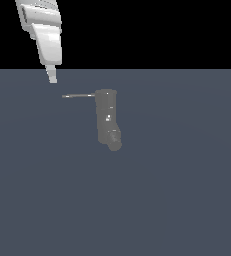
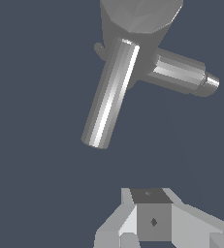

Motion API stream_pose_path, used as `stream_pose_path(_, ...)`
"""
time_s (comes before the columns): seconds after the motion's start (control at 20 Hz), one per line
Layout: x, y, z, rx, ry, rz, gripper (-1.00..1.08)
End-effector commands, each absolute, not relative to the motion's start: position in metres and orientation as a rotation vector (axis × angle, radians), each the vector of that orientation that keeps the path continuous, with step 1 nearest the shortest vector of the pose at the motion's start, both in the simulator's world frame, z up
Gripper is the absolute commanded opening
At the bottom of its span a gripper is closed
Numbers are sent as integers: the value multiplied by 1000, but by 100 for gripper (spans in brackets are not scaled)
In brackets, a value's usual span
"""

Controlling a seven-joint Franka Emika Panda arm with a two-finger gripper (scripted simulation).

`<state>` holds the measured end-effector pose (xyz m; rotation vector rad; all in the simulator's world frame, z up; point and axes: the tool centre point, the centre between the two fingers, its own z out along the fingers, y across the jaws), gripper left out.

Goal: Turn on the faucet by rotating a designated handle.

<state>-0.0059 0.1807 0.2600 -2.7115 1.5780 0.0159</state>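
White and pointed, the claw (image 1: 52,79) hangs at the end of the large white robot arm (image 1: 43,27), which comes down from the top of the exterior view on that view's left. Its tip is above the free end of the handle (image 1: 78,95) and apart from it, touching nothing. Whether the claw is released or clenched cannot be told: the exterior view shows only one narrow tip, and the wrist view shows just blocky grey-white parts of the claw (image 2: 152,220) with no clear gap between fingers. The dull-grey upright cylindrical faucet (image 1: 106,116) stands on the flat slate-blue surface (image 1: 187,190), near the middle of the exterior view, with a bent, rounded spout end at its lower part and a few tiny white specks on its body. The thin straight grey rod of the handle sticks sideways from the faucet's top toward the exterior view's left. In the wrist view the handle (image 2: 110,93) appears as a shiny grey cylinder angling out from the faucet (image 2: 140,19) body, well clear of the claw.
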Motion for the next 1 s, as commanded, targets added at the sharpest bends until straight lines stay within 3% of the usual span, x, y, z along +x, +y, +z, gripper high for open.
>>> stream_pose_path(0.0,10,181,249,-2670,1649,12,-100)
stream_pose_path(0.5,65,175,215,-2524,1872,1,-100)
stream_pose_path(0.95,88,170,202,-2454,1962,-1,-100)
